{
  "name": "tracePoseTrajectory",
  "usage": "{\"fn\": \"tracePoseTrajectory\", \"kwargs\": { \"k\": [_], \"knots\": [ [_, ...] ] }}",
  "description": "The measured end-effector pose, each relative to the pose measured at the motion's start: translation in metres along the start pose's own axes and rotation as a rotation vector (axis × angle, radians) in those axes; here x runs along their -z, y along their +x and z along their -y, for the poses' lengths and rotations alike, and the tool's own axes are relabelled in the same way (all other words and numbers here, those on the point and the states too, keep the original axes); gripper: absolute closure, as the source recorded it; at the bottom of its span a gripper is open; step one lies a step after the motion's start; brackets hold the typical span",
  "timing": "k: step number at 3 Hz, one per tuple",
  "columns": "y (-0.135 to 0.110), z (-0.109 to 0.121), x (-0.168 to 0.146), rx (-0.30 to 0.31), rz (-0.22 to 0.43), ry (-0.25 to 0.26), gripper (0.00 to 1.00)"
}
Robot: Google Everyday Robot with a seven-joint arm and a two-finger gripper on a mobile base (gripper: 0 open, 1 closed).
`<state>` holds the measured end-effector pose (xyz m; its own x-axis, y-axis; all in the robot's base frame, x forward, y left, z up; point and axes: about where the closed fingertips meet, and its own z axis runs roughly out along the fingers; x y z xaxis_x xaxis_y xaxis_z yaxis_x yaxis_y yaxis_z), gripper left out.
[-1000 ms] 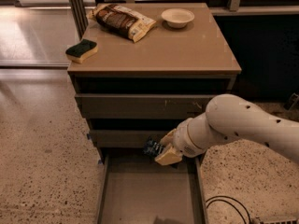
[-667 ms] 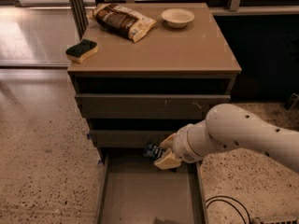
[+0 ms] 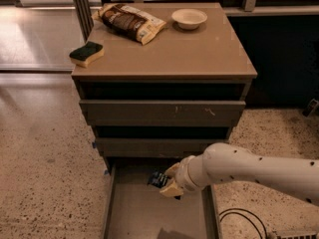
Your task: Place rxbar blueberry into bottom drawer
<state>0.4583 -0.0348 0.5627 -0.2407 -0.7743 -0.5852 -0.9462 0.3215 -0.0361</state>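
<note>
The bottom drawer point(image 3: 142, 214) is pulled open below the cabinet, its flat floor bare. My gripper point(image 3: 168, 184) hangs over the drawer's back part, just under the middle drawer front. It is shut on the rxbar blueberry point(image 3: 157, 179), a small dark blue wrapper sticking out to the left of the cream fingers point(image 3: 174, 187). The bar is held a little above the drawer floor. My white arm reaches in from the right.
On the cabinet top point(image 3: 199, 54) lie a brown-and-cream snack bag point(image 3: 132, 21), a green-and-yellow sponge point(image 3: 86, 53) and a white bowl point(image 3: 189, 18). The two upper drawers point(image 3: 159, 112) stand slightly ajar. A black cable point(image 3: 241, 217) lies on the floor at the right.
My arm has dropped lower, carrying the bar down over the open bottom drawer. Nothing on the cabinet top has moved.
</note>
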Motion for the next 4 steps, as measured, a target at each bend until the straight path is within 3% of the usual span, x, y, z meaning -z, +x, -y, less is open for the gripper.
{"fn": "tracePoseTrajectory", "kwargs": {
  "k": [1,2,3,4],
  "knots": [
    [0.028,0.000,-0.050,-0.024,-0.024,-0.020,1.00],
    [0.057,-0.011,-0.097,-0.078,-0.036,-0.074,1.00],
    [0.057,-0.011,-0.097,-0.078,-0.036,-0.074,1.00],
    [0.079,-0.012,-0.117,-0.107,-0.034,-0.077,1.00]
  ]
}}
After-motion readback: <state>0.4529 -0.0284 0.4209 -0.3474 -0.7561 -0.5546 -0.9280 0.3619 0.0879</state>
